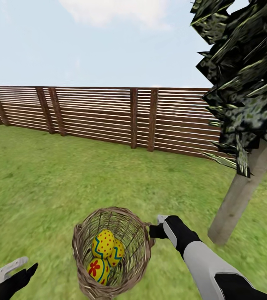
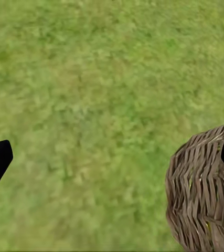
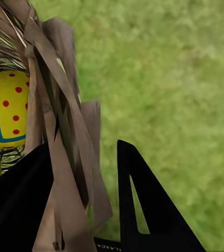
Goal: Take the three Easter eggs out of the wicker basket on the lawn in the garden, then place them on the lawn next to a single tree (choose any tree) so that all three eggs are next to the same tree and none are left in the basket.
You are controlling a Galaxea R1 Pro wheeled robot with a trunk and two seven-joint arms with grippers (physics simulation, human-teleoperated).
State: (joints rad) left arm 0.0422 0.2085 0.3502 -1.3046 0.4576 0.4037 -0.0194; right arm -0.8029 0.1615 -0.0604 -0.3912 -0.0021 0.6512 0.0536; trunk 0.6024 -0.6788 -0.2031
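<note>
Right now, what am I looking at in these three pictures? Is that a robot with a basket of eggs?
Yes. It is a pretend robot in a computer world. The big picture comes from a camera on its head, looking down at its two arms. The other two come from cameras near each wrist. Held up above the lawn is a wicker basket with three Easter eggs inside. A tree grows close by, in front of a brown fence. The right gripper has its jaws on either side of the basket's rim, gripping it. The left gripper holds nothing; its fingers are apart beside the basket.
</note>
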